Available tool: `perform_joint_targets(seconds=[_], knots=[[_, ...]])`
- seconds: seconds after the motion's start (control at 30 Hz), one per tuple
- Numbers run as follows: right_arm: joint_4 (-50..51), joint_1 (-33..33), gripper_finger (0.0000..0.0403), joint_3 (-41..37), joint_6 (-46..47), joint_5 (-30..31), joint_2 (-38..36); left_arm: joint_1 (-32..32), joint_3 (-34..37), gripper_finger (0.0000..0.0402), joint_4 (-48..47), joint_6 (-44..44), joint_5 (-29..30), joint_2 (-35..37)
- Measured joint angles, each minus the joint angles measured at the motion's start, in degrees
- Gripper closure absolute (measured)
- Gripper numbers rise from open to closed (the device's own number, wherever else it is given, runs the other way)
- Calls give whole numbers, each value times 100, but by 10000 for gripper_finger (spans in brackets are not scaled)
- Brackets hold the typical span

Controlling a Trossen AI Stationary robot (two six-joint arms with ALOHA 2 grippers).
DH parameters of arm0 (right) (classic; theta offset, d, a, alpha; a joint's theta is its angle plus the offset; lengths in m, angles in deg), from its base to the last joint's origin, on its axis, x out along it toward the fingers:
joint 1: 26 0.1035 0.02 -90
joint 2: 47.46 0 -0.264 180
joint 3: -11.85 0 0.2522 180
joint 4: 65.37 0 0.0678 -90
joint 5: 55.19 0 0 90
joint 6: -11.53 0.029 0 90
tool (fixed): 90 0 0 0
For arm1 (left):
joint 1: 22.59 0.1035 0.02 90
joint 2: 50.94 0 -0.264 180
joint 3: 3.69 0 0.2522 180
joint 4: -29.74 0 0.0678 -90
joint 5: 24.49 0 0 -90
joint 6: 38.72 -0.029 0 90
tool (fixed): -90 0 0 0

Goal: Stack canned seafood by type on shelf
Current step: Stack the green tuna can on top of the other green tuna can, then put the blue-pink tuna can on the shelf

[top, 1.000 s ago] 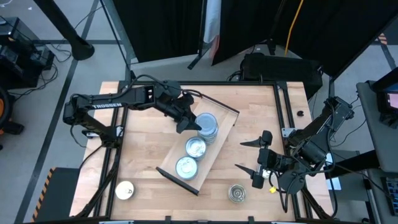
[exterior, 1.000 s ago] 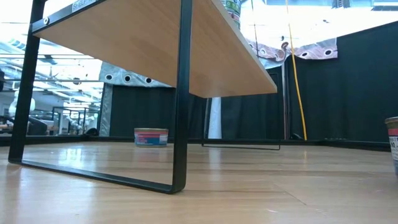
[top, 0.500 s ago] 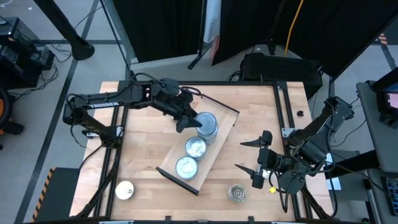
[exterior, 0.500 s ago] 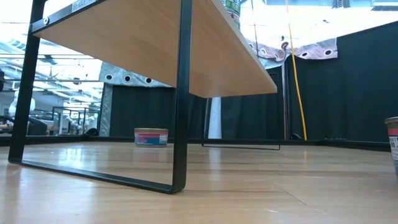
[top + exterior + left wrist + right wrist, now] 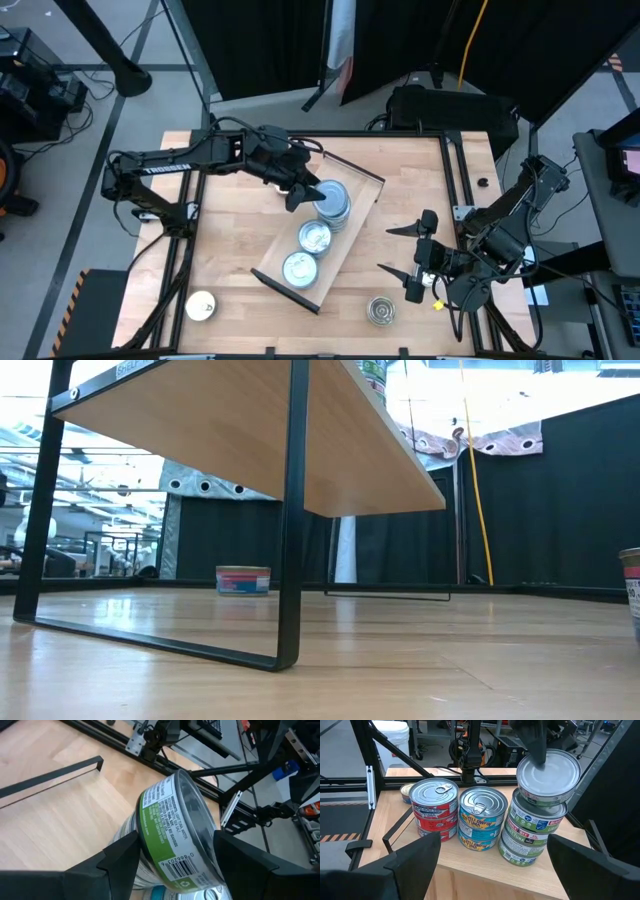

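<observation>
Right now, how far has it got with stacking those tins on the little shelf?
Three stacks stand on the shelf: red tins, blue tins and green tins. The left gripper holds a tilted green tin over the green stack, not yet set flat. More tins wait on the table. The right gripper waits open, off to the side.

Left tool edges slightly farther over the shelf, carrying its green-labelled tin above the tallest stack.
</observation>
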Motion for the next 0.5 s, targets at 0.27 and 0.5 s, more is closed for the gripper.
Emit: perform_joint_targets(seconds=[0.27, 0.5], knots=[[0, 0, 46, 0, 0, 0, 0, 2, -2, 152, 354, -56, 124, -2], [-4, -22, 46, 0, -15, 20, 1, 9, -2, 152, 399, -286, 428, -2]])
